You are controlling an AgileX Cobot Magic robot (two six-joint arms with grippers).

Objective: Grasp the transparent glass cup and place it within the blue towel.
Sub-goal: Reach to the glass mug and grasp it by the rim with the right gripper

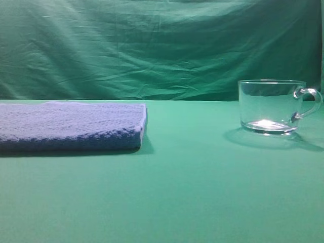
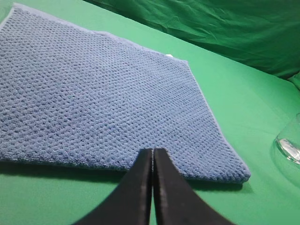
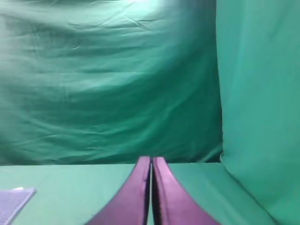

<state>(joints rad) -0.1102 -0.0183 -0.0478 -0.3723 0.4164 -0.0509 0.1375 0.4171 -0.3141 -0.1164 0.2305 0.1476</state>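
Transparent glass cup (image 1: 272, 106) stands on the counter (image 1: 192, 187) at 3 o'clock, well apart from the blue towel (image 1: 71, 126) at 9 o'clock. Left gripper (image 2: 153, 154) and right gripper (image 3: 151, 161) are both closed and empty. Risk: approaching with closed jaws would knock the cup over.

Green cloth tabletop (image 1: 192, 192), smooth, evenly lit. Wrinkled green cloth backdrop (image 1: 152, 45) hangs behind, ahead of the end effector; second green cloth panel (image 3: 258, 93) to its right. Brighter light at top.
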